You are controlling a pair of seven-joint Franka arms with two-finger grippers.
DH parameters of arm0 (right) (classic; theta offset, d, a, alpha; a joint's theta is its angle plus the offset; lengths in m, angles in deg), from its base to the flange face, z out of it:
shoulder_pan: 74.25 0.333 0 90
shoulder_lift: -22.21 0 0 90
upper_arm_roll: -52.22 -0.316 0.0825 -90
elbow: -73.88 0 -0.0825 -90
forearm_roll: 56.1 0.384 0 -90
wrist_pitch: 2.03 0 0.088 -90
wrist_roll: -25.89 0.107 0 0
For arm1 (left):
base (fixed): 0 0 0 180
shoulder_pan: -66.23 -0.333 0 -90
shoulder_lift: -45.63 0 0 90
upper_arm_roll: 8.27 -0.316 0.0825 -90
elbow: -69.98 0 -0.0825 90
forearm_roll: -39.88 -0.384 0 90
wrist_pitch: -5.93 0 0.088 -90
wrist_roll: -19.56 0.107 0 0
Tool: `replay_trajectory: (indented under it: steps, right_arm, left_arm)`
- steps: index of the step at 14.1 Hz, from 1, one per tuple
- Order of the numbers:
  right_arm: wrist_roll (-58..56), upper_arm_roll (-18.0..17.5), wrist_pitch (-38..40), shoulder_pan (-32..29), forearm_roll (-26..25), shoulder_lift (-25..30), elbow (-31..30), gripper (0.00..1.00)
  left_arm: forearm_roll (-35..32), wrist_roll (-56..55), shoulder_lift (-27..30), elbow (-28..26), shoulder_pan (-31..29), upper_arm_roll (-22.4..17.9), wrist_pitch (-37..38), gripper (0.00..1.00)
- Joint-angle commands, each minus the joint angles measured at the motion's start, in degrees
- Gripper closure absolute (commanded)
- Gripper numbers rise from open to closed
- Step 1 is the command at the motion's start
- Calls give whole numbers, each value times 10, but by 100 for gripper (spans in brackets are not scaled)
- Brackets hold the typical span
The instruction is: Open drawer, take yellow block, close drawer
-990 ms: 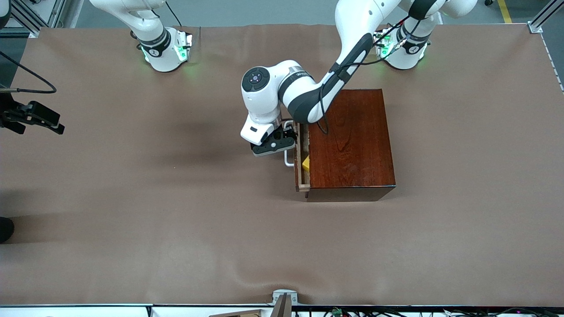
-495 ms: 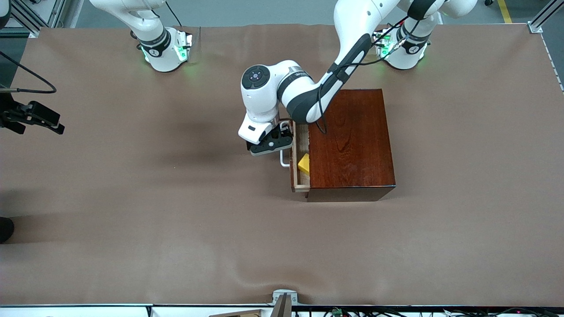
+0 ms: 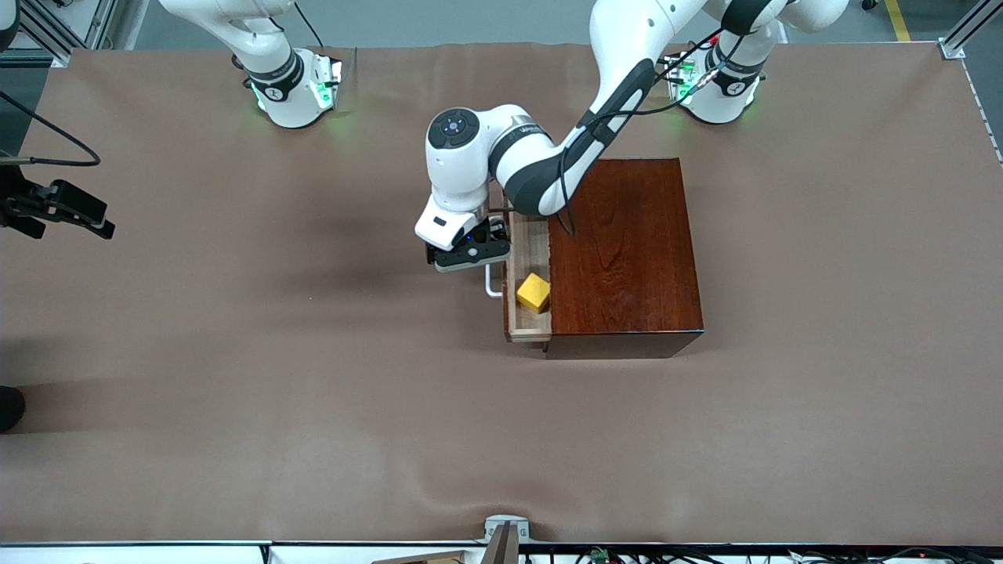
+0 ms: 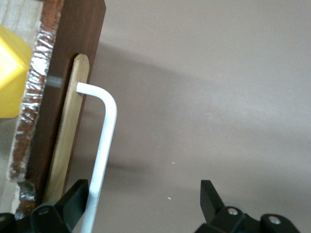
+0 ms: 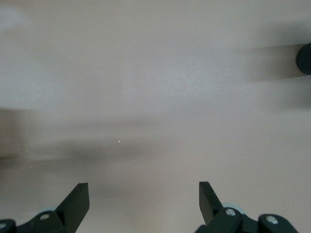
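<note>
Yellow block (image 3: 534, 293) sits in the pale-wood drawer (image 3: 523, 327), which stands part-way out of the dark reddish box (image 3: 623, 254). Front view: left gripper (image 3: 468, 252) at the white handle (image 3: 491, 283), block just past the handle, box-side of the gripper; drawer slides along the line from the box toward the right arm's end of the table. Left arm is by far the closer one. Right gripper (image 3: 59, 210) hangs over the table edge at its own end, waiting.

Left wrist view: jaws spread wide, left gripper (image 4: 146, 201) hooks the handle (image 4: 104, 145) against one finger (image 4: 73, 199), not clamped; block corner (image 4: 12, 80) inside the drawer front (image 4: 68, 131).

Right wrist view: right gripper (image 5: 144, 201) fully spread, holds nothing, only bare table cover (image 5: 155, 87) under it
</note>
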Motion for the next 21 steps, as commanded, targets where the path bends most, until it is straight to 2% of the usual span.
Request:
replay_trajectory:
  steps: [1, 9, 21]
  right_arm:
    - [-2, -3, 1, -3, -4, 9, -8, 0]
    - [-2, -3, 1, -3, -4, 9, -8, 0]
    - [-3, -3, 1, -3, -4, 9, -8, 0]
  left_arm:
    - [-1, -15, -23, 25, 9, 5, -32, 0]
    - [-1, -16, -30, 28, 15, 5, -73, 0]
    - [-1, -16, 0, 25, 7, 4, -64, 0]
